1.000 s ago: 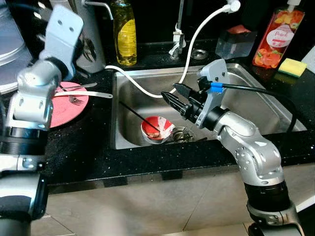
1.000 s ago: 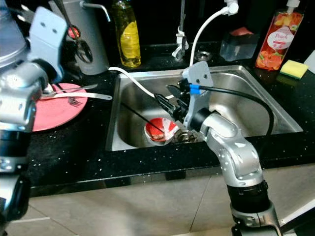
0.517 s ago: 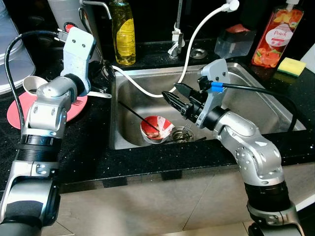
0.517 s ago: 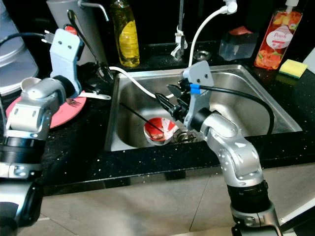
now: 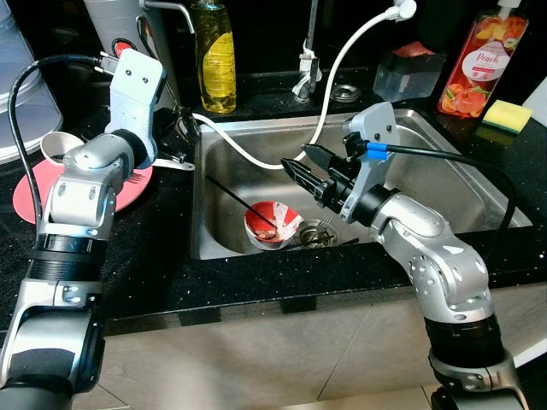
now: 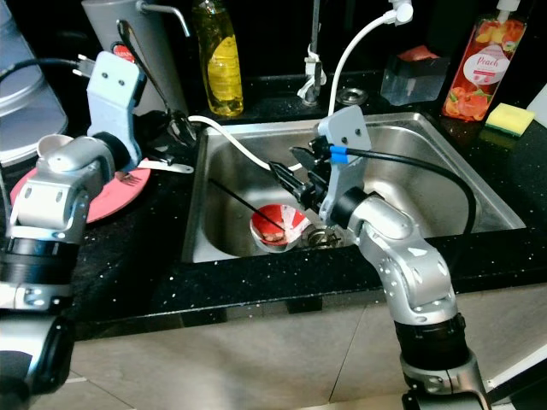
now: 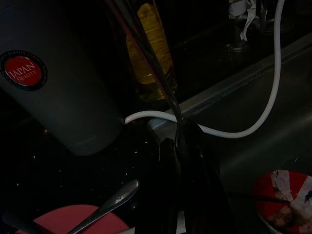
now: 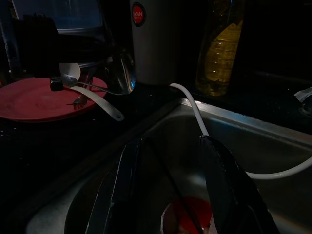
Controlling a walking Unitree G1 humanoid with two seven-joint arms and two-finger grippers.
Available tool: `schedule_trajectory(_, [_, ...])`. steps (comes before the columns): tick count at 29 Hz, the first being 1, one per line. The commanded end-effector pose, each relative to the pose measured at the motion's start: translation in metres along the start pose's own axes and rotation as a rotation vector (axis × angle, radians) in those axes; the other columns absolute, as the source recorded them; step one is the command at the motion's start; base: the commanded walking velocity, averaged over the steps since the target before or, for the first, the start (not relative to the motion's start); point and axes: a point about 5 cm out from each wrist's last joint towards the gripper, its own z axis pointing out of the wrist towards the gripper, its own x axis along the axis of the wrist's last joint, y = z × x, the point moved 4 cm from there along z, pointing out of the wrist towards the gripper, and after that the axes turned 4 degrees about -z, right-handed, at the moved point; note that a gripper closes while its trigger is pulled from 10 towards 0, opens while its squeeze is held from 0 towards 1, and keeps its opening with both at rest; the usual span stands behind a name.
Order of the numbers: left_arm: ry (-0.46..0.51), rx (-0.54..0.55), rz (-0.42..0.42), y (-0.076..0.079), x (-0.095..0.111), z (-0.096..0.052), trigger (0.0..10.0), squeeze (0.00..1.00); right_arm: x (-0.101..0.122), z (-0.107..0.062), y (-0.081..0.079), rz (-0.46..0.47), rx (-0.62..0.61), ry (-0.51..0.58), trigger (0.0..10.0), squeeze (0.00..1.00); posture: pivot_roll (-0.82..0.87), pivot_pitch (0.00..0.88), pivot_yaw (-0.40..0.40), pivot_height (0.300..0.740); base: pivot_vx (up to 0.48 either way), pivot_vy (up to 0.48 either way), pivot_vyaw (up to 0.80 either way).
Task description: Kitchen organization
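Observation:
My left gripper (image 7: 179,141) is shut on the thin dark handle of a long utensil (image 7: 146,53), held by the sink's left rim (image 5: 198,171) near the grey canister (image 6: 158,60). Beside it on the black counter, a pink plate (image 5: 120,186) carries a fork and a white ladle. My right gripper (image 5: 299,166) hangs open above the steel sink, just above and right of a red bowl (image 5: 272,224). The bowl holds food scraps and a thin black stick (image 5: 235,198).
A white hose (image 5: 342,60) runs from the tap across the sink to its left rim. A yellow oil bottle (image 5: 215,55), a clear box (image 5: 410,73), a peach soap bottle (image 5: 479,64) and a yellow sponge (image 5: 506,115) line the back. The drain (image 5: 316,231) is beside the bowl.
Over the last second my left arm swung down and right with the utensil, from above the plate to the sink's left rim. It has held still since. The right arm has not moved.

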Motion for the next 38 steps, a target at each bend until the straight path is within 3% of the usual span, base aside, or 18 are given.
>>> schedule_trajectory(1, [-0.006, 0.003, -0.009, 0.0000, -0.0023, -0.0023, 10.0, 0.00, -0.0006, -0.0007, 0.0014, 0.004, -0.007, -0.002, 10.0, 0.00, 0.04, 0.020, 0.028, 0.740, 0.000, 0.000, 0.00])
schedule_trajectory(38, [-0.023, 0.005, -0.002, 0.0013, -0.0062, -0.0020, 10.0, 0.00, 0.0002, 0.0001, 0.0011, 0.003, -0.005, 0.003, 10.0, 0.00, 0.04, 0.010, 0.029, 0.740, 0.000, 0.000, 0.00])
